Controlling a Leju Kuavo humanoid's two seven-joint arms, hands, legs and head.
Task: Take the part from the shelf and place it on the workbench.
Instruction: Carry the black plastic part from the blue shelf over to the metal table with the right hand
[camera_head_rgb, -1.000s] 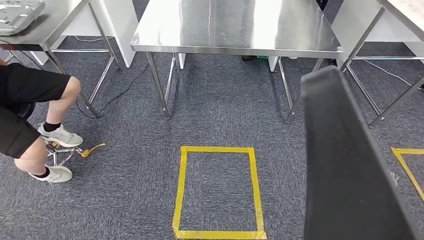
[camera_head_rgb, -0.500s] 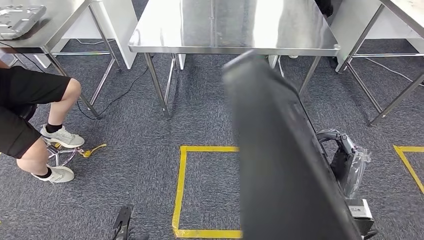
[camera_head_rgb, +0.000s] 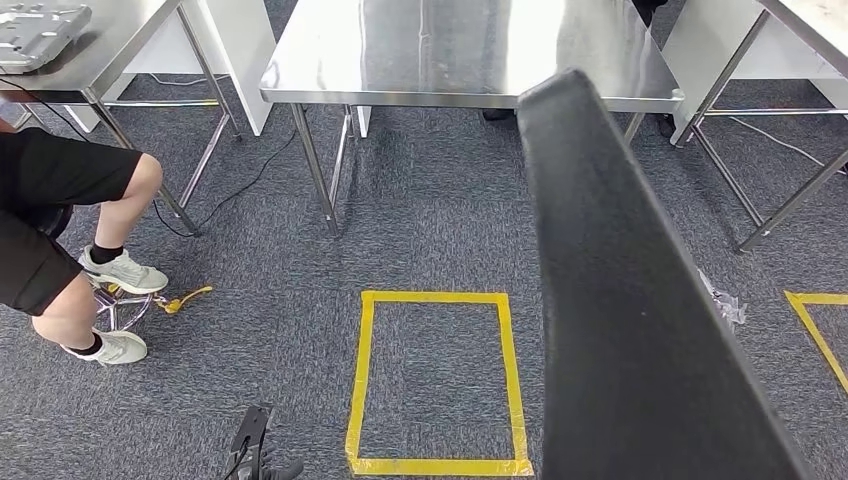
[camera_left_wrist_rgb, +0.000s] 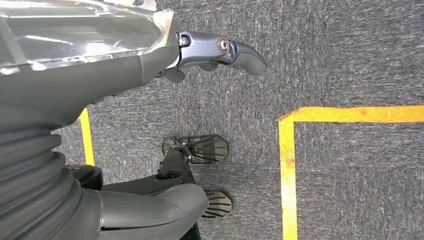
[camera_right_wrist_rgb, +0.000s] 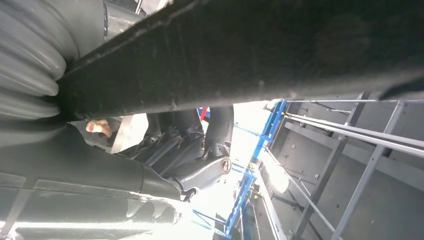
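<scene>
A large flat black part (camera_head_rgb: 640, 330) is seen running from the upper centre to the lower right of the head view, carried tilted above the grey carpet; in the right wrist view it is gripped by the right robot hand (camera_right_wrist_rgb: 165, 165), the dark panel lying across the upper half of that frame. The left robot hand (camera_left_wrist_rgb: 220, 52) hangs over the carpet with nothing held, fingers loosely apart. The steel worktop (camera_head_rgb: 330, 60) stands at the top centre, bare, beyond the yellow taped square (camera_head_rgb: 436, 382) on the floor. The pick-up is judged done; carrying the part forward and laying it flat on the worktop is judged left to do.
</scene>
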